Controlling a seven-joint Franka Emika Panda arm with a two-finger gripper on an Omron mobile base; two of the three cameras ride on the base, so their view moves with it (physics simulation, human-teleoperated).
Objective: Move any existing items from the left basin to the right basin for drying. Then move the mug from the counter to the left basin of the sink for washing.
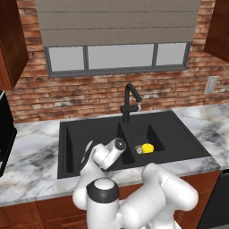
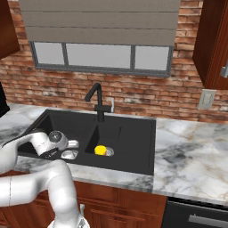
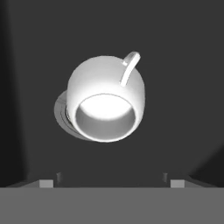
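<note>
A white mug [image 3: 107, 96] lies on its side on the floor of the black left basin [image 1: 74, 147], mouth toward the camera and handle up to the right. It partly covers the silver drain [image 3: 61, 116]. My gripper [image 3: 111, 183] hangs open just short of the mug, holding nothing, and its fingertips [image 3: 46, 183] stand wide apart. The small yellow cup [image 1: 147, 147] sits in the narrower right basin [image 1: 152, 134] beside that basin's drain [image 1: 139, 150]. The yellow cup [image 2: 100, 150] also shows from the other side.
A black gooseneck faucet [image 1: 129, 103] rises behind the divider between the basins. White marble counter [image 2: 191, 147] runs on both sides of the sink. My arm's wrist [image 1: 117, 145] reaches down over the left basin. There is a brick wall with a window behind.
</note>
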